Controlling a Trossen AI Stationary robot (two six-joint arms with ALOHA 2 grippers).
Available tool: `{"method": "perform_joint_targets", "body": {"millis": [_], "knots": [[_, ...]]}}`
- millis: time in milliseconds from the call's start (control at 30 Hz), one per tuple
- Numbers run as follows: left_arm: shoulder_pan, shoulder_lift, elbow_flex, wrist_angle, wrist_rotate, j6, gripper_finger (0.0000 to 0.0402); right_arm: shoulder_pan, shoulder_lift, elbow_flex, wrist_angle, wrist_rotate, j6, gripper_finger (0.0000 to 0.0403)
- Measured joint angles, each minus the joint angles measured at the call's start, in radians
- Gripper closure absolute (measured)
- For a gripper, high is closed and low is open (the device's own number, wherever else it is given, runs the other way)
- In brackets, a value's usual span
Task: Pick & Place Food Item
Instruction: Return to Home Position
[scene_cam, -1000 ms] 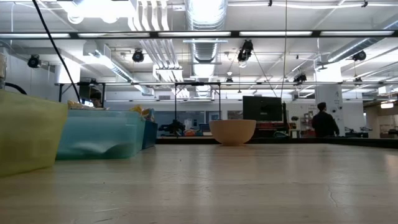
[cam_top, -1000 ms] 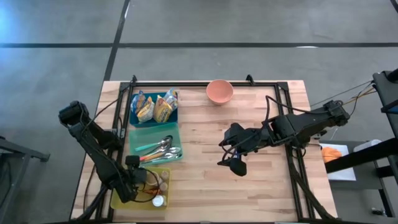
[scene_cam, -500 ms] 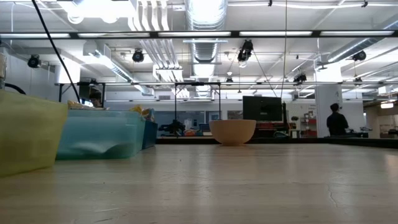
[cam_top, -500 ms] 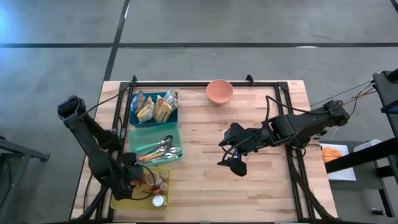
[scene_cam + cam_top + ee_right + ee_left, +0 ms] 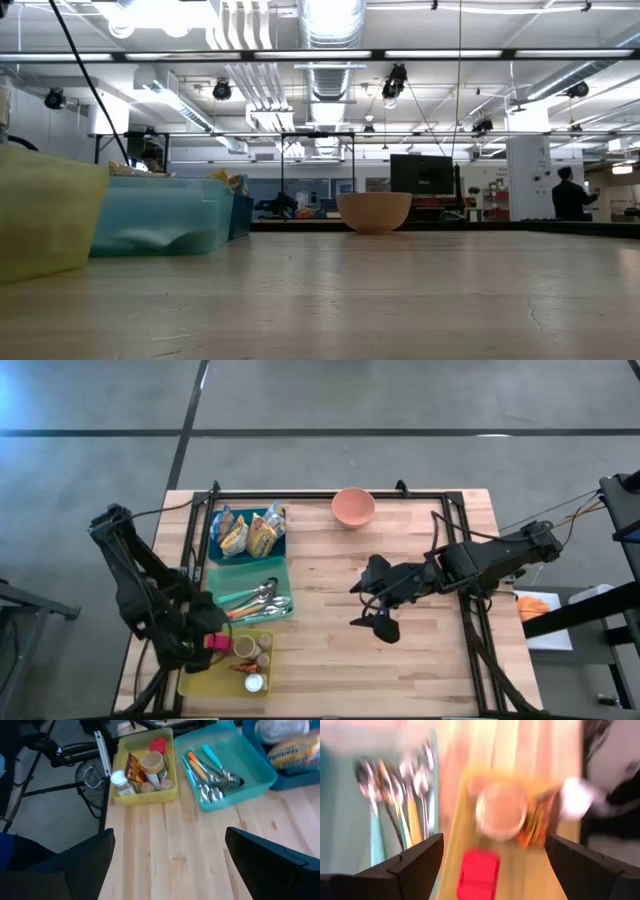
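Spice can [image 5: 158,746] in red rests in the yellow bin [image 5: 145,796] on the left arm's side of the worktop [image 5: 330,660], among a tan tub, a packet and a white-capped bottle; their labels are too blurred to read. The left pincer [image 5: 493,840] hovers over the bin, fingers spread, holding nothing. The right pincer [image 5: 170,835], likewise spread and empty, hangs over mid-worktop. Spoons [image 5: 205,770] lie in the light blue bin [image 5: 235,795] alongside.

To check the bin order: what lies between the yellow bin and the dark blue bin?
The light blue bin, with spoons in it, lies between the yellow bin and the dark blue bin. The high view shows this.
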Motion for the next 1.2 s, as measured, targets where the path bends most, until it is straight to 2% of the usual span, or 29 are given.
{"method": "perform_joint_targets", "body": {"millis": [200,267,367,433,567,700,800,967,1200], "knots": [[0.048,-0.064,0.156,0.044,-0.345,0.003,0.0049,0.000,-0.036,0.059,0.002,0.012,-0.128,0.0030],[0.085,-0.081,0.192,0.118,-0.452,0.075,0.0049,-0.001,-0.052,0.080,-0.003,0.012,-0.217,0.0030],[0.166,-0.103,0.230,0.280,-0.486,0.286,0.0049,-0.010,-0.078,0.118,-0.021,0.011,-0.410,0.0030],[0.223,-0.114,0.241,0.394,-0.485,0.420,0.0049,-0.011,-0.099,0.142,-0.056,0.013,-0.448,0.0030],[0.327,-0.122,0.238,0.537,-0.481,0.584,0.0049,-0.029,-0.158,0.156,-0.074,0.101,-0.291,0.0030],[0.443,-0.114,0.237,0.560,-0.451,0.612,0.0051,-0.060,-0.250,0.102,-0.053,0.120,-0.250,0.0030],[0.543,-0.114,0.237,0.565,-0.347,0.607,0.0071,-0.084,-0.315,0.043,-0.003,0.116,-0.218,0.0030],[0.686,-0.113,0.237,0.603,-0.134,0.610,0.0163,-0.117,-0.421,-0.067,0.040,0.116,-0.188,0.0030],[0.806,-0.116,0.237,0.605,0.018,0.665,0.0318,-0.117,-0.576,-0.250,0.169,0.101,-0.205,0.0030]]}}
